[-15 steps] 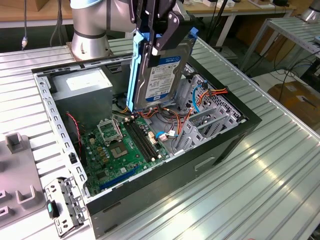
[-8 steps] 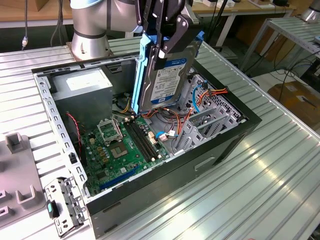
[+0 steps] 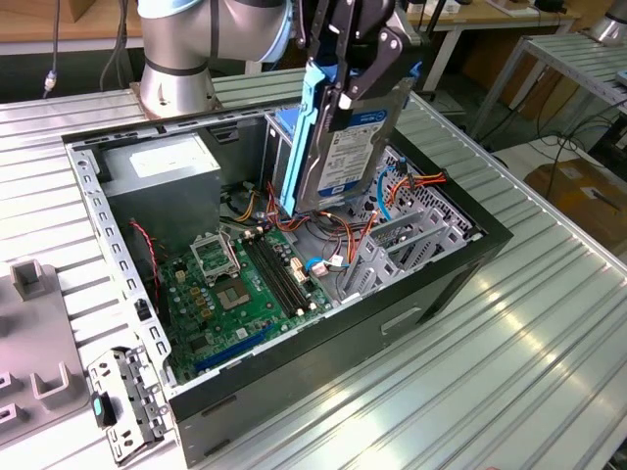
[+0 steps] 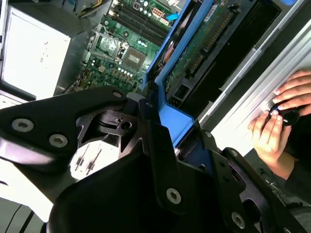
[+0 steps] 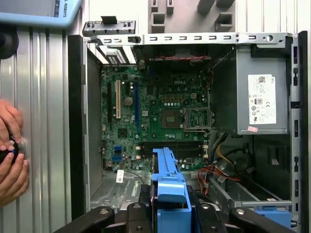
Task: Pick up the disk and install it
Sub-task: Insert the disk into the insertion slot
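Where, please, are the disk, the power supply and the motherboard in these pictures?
disk (image 3: pixel 355 157), exterior view, labelled face.
power supply (image 5: pixel 261 99), first wrist view, white sticker.
motherboard (image 3: pixel 201 308), exterior view, green board beside the socket.

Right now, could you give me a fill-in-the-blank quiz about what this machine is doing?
The disk in the pincer has a ____ bracket along its edge.
The circuit board inside the open computer case is ____.
The grey box in the case carries a ____ sticker.
Missing words: blue, green, white.

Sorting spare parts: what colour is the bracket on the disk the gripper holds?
Blue: the bracket along the disk shows best in the exterior view.
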